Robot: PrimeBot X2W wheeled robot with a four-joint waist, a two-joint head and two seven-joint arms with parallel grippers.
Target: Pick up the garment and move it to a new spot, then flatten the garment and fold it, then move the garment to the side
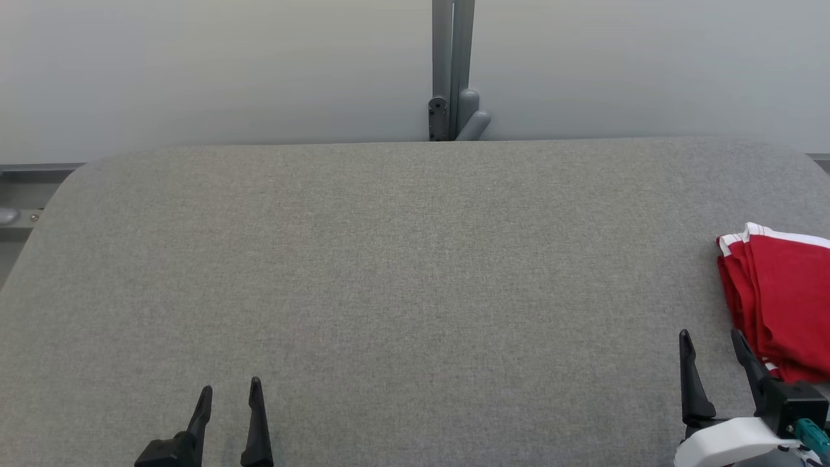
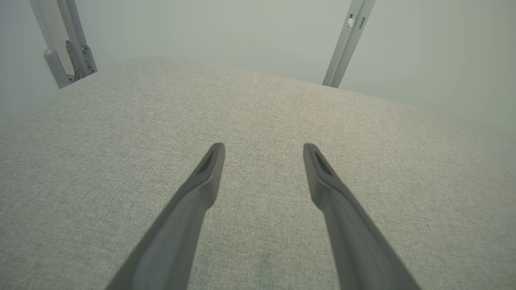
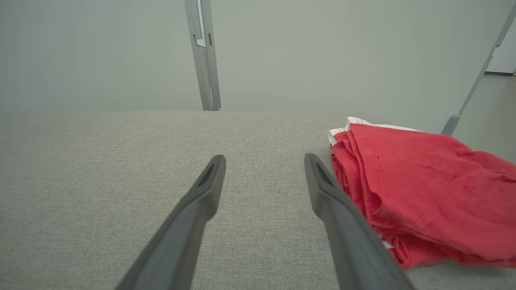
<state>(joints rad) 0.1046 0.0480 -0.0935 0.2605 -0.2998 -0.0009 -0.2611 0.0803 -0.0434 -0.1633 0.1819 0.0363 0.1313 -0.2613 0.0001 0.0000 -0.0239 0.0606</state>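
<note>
A red garment (image 1: 781, 301) with white trim lies folded in a pile at the right edge of the grey table (image 1: 389, 272). In the right wrist view the garment (image 3: 423, 189) sits just right of my fingers. My right gripper (image 1: 712, 340) stands open at the lower right, its right finger close beside the garment's near edge, with nothing between the jaws. From the wrist, the right gripper (image 3: 264, 161) points over bare table. My left gripper (image 1: 230, 389) is open at the lower left, far from the garment. The left gripper (image 2: 264, 149) hovers over bare fabric surface.
A grey metal post (image 1: 452, 71) with a bracket rises behind the table's far edge. A pale wall stands behind it. The table's rounded far-left corner (image 1: 78, 172) borders a metal rail. Another slanted post (image 2: 346, 44) is visible beyond the table.
</note>
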